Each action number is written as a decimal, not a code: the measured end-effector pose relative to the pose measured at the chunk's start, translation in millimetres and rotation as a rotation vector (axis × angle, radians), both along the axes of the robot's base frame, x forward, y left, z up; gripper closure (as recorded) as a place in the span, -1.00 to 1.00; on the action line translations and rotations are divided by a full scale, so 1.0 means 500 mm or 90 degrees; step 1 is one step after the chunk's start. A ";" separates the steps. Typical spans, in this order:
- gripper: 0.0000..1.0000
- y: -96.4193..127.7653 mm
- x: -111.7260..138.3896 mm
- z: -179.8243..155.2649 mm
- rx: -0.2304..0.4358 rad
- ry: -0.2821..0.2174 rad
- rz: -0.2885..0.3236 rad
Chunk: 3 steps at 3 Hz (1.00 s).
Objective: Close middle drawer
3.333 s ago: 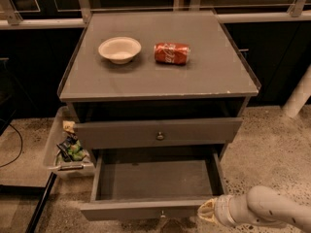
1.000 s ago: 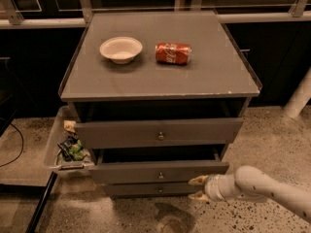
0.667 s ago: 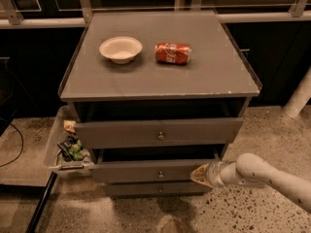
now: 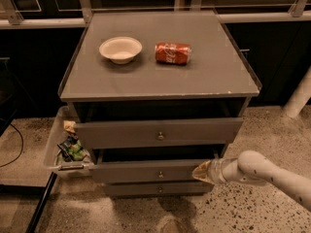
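The middle drawer [image 4: 146, 171] is the second of three grey drawers in the front of the bench [image 4: 160, 81]. It is below the wider top drawer [image 4: 121, 132] and above the narrow bottom drawer [image 4: 131, 189]. Its flat front has one small round brass knob [image 4: 160, 174] in the centre. The drawer is not fully in: its front stands a little forward, and a dark gap shows above it, under the top drawer. The top drawer also stands a little out from the bench.

The gripper [image 4: 197, 174] is at the right end of the middle drawer's front, at the same height as the knob and to the right of it. Its tip touches the front or is just against it. The fingers [image 4: 203, 173] are partly open and they hold nothing. The white arm [image 4: 262, 171] comes in from the lower right corner.

On top of the bench a white bowl [image 4: 120, 49] stands upright, and a red can [image 4: 172, 53] lies on its side just to the right of it, not touching it. At the left side of the bench is a pale bin [image 4: 52, 152] with some snack packets [image 4: 72, 149] inside. The floor [image 4: 252, 212] is speckled.
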State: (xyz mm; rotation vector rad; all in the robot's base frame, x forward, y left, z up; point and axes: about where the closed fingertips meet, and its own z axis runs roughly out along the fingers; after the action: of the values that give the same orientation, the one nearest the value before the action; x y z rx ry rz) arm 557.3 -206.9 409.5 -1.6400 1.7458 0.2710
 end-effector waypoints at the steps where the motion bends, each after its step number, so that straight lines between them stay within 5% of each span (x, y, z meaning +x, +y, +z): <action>1: -0.38 0.000 0.000 0.000 0.000 0.000 0.000; 2: -0.83 0.000 0.000 0.000 0.000 0.000 0.000; 3: -1.00 0.000 0.000 0.000 0.000 0.000 0.000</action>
State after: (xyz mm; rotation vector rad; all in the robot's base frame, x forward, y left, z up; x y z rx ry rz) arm 557.3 -206.8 409.4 -1.6401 1.7457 0.2713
